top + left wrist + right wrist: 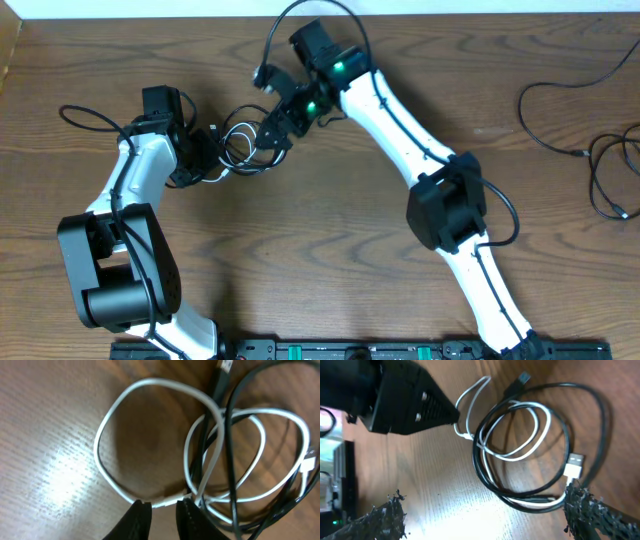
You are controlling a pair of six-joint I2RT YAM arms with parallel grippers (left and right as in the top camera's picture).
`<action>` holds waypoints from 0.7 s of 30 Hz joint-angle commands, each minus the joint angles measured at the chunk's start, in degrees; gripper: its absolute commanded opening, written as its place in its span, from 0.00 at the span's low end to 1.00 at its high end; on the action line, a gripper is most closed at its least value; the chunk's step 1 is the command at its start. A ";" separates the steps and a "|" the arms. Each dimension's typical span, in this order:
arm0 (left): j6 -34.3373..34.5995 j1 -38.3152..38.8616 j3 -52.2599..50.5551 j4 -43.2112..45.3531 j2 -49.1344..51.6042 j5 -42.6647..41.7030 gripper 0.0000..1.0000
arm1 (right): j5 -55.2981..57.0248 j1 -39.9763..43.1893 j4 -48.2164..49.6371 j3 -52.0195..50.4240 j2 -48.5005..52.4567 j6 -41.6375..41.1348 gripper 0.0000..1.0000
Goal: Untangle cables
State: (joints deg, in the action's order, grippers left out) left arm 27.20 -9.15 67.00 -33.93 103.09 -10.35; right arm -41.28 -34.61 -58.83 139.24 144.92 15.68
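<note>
A tangle of cables is seen on the wooden table, left of centre in the upper half of the overhead frame, with a white cable looped through a coiled black cable. The left gripper is slightly open at the lower edge of the white loop, at the bottom of its wrist view. The right gripper is held released, its fingers spread wide at the bottom corners of its own view, near the coil. A second black cable is laid well apart at the right edge of the overhead frame.
</note>
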 commanded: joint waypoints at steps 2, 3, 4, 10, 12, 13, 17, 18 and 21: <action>0.13 -0.02 -0.15 1.31 0.68 0.59 0.27 | 2.36 -1.27 2.10 -2.54 1.05 0.68 0.99; 0.13 -0.02 -0.15 1.53 0.68 0.59 0.28 | 2.36 -1.38 2.73 -3.39 1.05 0.66 0.99; 0.13 -0.02 -0.15 1.73 0.68 0.59 0.29 | 2.34 -1.49 3.15 -4.13 1.05 0.66 0.99; 0.13 -0.02 -0.15 2.12 0.68 0.57 0.31 | 2.12 -1.73 6.82 -8.79 1.07 0.66 0.99; 0.13 -0.02 -0.26 2.34 0.70 0.59 0.31 | 2.12 -2.08 8.20 -10.16 1.07 0.66 0.99; 0.15 -0.02 -0.37 2.62 0.72 0.57 0.31 | 2.12 -2.25 8.79 -10.67 1.07 0.66 0.99; 0.15 -0.02 -1.66 5.27 0.76 0.57 0.31 | 2.19 -3.82 12.46 -13.00 1.07 0.70 0.99; 0.15 -0.02 -2.27 6.23 0.76 0.55 0.31 | 2.38 -4.26 13.53 -13.53 1.07 0.70 0.99; 0.98 -0.02 -3.13 7.34 0.76 0.55 0.32 | 4.24 -5.66 16.48 -14.93 1.07 0.70 0.99</action>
State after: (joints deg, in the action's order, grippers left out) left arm 27.22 -9.15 65.14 -26.87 103.09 -10.35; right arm -38.35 -38.04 -43.72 125.62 144.94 15.68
